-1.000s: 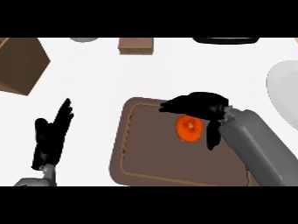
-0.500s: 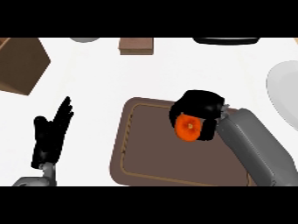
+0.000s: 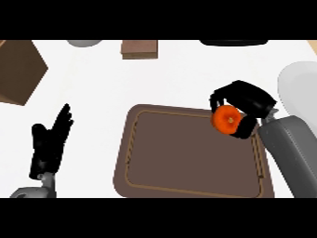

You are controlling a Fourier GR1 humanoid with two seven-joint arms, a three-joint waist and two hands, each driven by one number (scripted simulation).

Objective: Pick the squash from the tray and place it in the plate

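Your right hand (image 3: 247,103) has its fingers (image 3: 221,96) curled round the orange squash (image 3: 226,118), which sits in the grasp over the tray's upper right corner, apparently lifted off the tray (image 3: 188,158). The squash looks roundish from here, so you cannot read a long axis. The plate (image 3: 308,88) lies to the right of the hand, just beyond the tray's edge, so the carry should run rightward and a little up the view; your right hand is by far the nearer. The tray shows nothing else on it and the plate looks bare. Your left hand (image 3: 49,142) rests open on the desk (image 3: 175,79), fingers up, left of the tray.
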